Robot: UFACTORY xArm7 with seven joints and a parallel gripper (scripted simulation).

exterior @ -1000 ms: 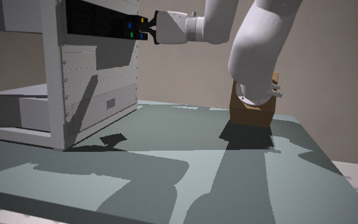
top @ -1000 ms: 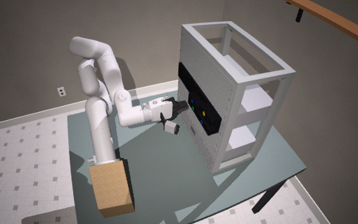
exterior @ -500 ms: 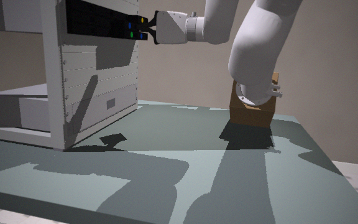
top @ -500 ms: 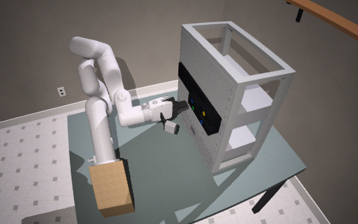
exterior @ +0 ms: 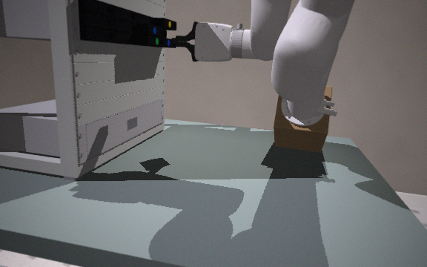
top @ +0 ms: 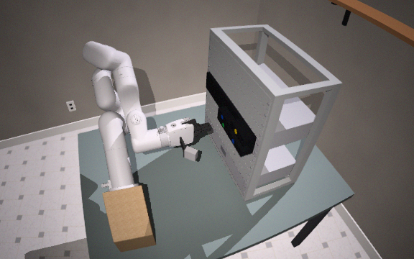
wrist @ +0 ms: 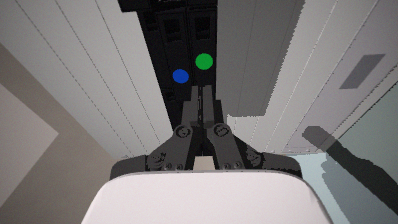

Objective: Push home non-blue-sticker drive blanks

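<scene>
The grey rack stands on the table with the black storage chassis in its front. Four blanks stand out of it, with blue, green, yellow and blue stickers. In the side view I see the yellow, green and both blue stickers. My gripper is shut and empty, level with the chassis front. In the wrist view its closed fingertips point just below the green sticker, right of a blue one. I cannot tell if they touch a blank.
A brown box holds the arm's base at the table's near left corner; it also shows in the side view. White shelves sit inside the rack. A wooden wall shelf runs high at the right.
</scene>
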